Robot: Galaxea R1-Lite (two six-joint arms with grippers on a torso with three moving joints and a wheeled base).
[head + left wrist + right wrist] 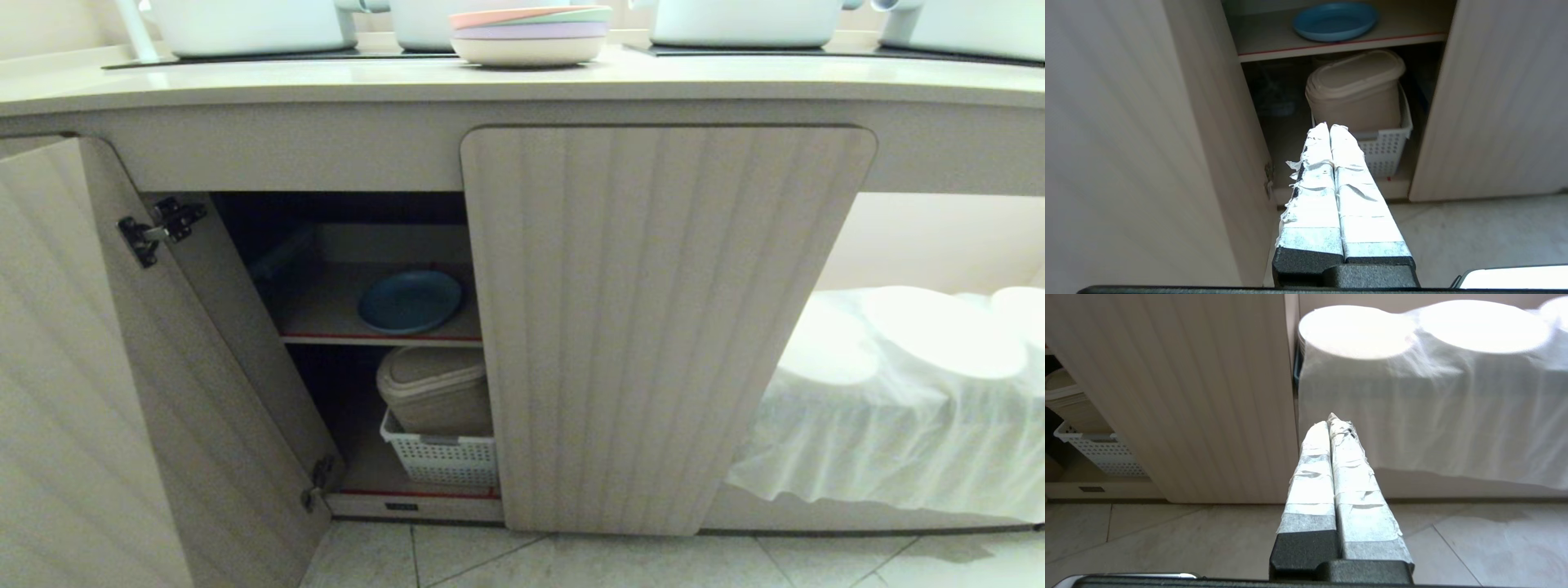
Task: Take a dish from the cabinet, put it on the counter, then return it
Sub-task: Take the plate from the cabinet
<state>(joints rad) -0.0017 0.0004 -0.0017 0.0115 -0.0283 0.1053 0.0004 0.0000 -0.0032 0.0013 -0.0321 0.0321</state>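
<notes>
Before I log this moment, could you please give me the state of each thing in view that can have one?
left cabinet door: swung open
right cabinet door: closed
dish: flat on the inner shelf, untouched
lidded bin: lid on, standing in the white basket
stack of plates: on the counter
left gripper: shut, empty, in front of the open cabinet
right gripper: shut, empty

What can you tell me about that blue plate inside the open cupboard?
The blue plate is round and shallow with a low raised rim, matte, and looks like plastic or ceramic. It lies flat and right side up, alone on the cabinet's inner shelf, near that shelf's red-edged front. Only the shelf touches it. Below it a beige lidded container sits in a white perforated basket. Neither end effector is near it.
</notes>
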